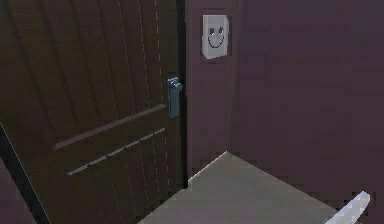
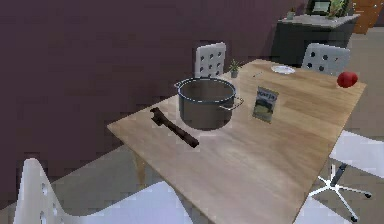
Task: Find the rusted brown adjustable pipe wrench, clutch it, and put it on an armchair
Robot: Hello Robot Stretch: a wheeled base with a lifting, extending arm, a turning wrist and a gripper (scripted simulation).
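Observation:
A long dark brown tool with a jaw-like head, shaped like a pipe wrench (image 2: 173,128), lies flat on the wooden table (image 2: 250,160) near its left corner. It rests just left of and in front of a large grey metal pot (image 2: 207,103).
On the table also stand a small card (image 2: 265,103), a red apple (image 2: 347,79), a white plate (image 2: 283,69) and a tiny plant (image 2: 234,69). White chairs (image 2: 210,58) surround the table, one with a star base (image 2: 337,188). Ahead are a dark door (image 1: 95,100) with a handle (image 1: 175,97), purple walls and a smiley picture (image 1: 214,37).

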